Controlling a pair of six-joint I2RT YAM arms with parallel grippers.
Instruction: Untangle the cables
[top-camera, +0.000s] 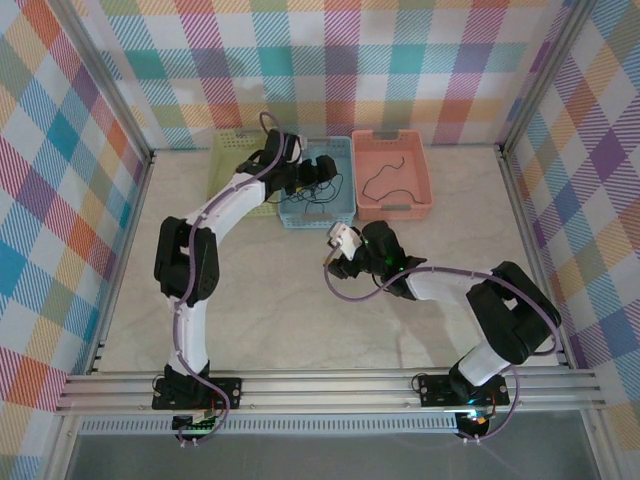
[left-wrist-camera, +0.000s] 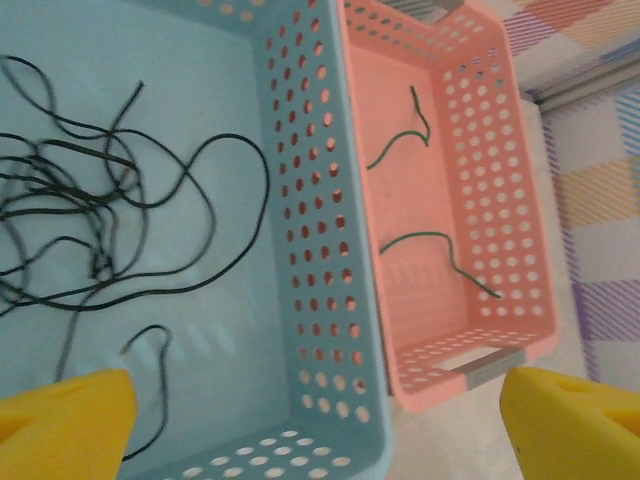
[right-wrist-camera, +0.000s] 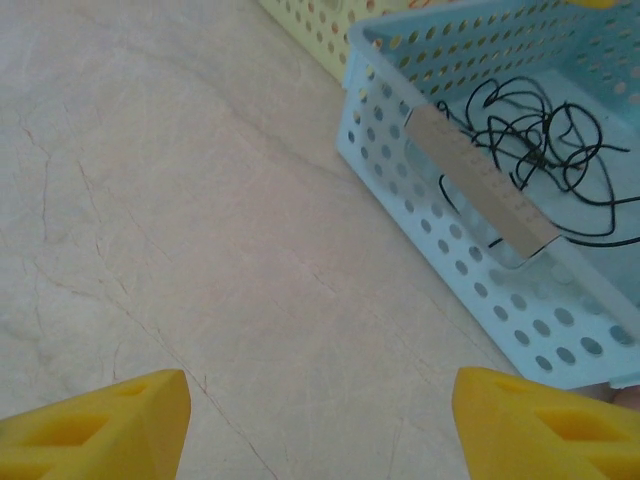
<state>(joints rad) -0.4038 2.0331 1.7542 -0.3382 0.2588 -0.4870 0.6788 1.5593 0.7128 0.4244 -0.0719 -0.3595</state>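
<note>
The cables (left-wrist-camera: 70, 200) sit in a dark tangle in the blue basket (left-wrist-camera: 320, 250). One loose cable (left-wrist-camera: 445, 250) lies in the pink basket (left-wrist-camera: 500, 180) beside it. The left pincer (left-wrist-camera: 320, 425) hangs over the blue one, wide open, holding nothing. The right pincer (right-wrist-camera: 320, 425) is open and empty too, over the surface (right-wrist-camera: 200, 200). A grab at many strands could pull the knot tighter.

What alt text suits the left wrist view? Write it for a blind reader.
A tangle of thin black cables lies in a blue basket, seen from above. Beside it, a pink basket holds loose dark cable. The open left gripper hangs over the blue basket.
</note>
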